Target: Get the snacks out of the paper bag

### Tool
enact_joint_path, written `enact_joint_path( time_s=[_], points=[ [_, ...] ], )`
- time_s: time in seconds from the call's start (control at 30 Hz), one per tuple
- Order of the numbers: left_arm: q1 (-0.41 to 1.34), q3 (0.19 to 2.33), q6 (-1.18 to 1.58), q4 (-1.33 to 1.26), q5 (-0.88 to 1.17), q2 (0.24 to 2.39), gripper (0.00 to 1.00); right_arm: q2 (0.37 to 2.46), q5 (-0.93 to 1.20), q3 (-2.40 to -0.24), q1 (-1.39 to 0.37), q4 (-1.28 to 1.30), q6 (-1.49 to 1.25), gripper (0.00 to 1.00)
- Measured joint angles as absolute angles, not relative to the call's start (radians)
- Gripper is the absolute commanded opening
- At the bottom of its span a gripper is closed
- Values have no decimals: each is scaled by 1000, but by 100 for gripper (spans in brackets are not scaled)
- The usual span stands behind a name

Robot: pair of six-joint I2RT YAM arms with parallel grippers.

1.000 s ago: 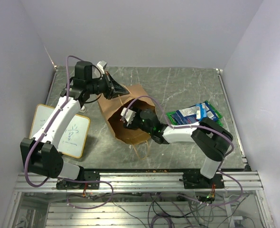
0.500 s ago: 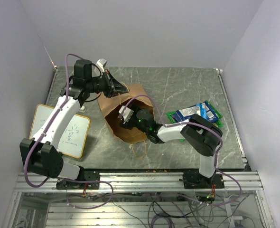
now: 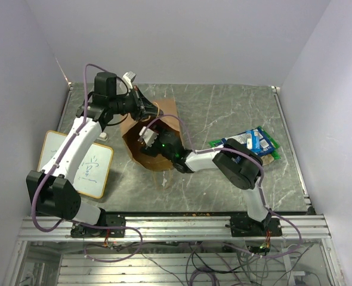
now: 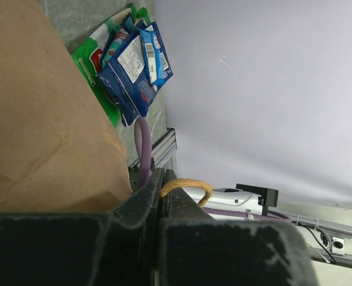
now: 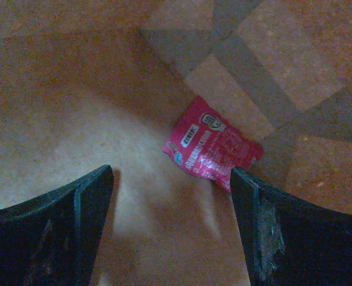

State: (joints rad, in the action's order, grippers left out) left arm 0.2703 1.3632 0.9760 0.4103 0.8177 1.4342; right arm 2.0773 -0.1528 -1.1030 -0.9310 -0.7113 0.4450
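Observation:
The brown paper bag (image 3: pixel 139 150) lies tilted on the table with its mouth towards the right arm. My left gripper (image 3: pixel 147 109) is shut on the bag's twisted string handle (image 4: pixel 185 184) at the far rim and holds it up. The bag wall (image 4: pixel 39 119) fills the left part of the left wrist view. My right gripper (image 5: pixel 171 185) is open, deep inside the bag. A small red packet (image 5: pixel 212 149) lies on the bag's floor just ahead, close to the right finger (image 5: pixel 265 226). Blue and green-white packets (image 3: pixel 249 143) lie in a pile on the table to the right, also in the left wrist view (image 4: pixel 130 62).
A small whiteboard (image 3: pixel 80 164) with writing lies at the left, beside the left arm. The bag's other string handle (image 3: pixel 166 179) hangs loose near the front of the bag. The table's metal rail (image 3: pixel 176 225) runs along the near edge.
My right arm has pushed further left and deeper into the bag. The bag has shifted left and its mouth is still wide open around the wrist. My left gripper has kept its hold.

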Motion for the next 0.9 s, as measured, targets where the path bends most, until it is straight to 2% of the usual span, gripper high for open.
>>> enact_joint_path(
  time_s=[0.3, 0.63, 0.9],
  points=[
    [258, 1386, 929, 459, 815, 1440, 7, 2112, -182, -1174, -925, -636, 446, 78],
    [229, 1449, 845, 554, 804, 1440, 7, 1916, -44, -970, -920, -660, 469, 78],
    [229, 1449, 850, 563, 805, 1440, 7, 1913, -36, -955, -925, -768, 448, 75]
  ],
)
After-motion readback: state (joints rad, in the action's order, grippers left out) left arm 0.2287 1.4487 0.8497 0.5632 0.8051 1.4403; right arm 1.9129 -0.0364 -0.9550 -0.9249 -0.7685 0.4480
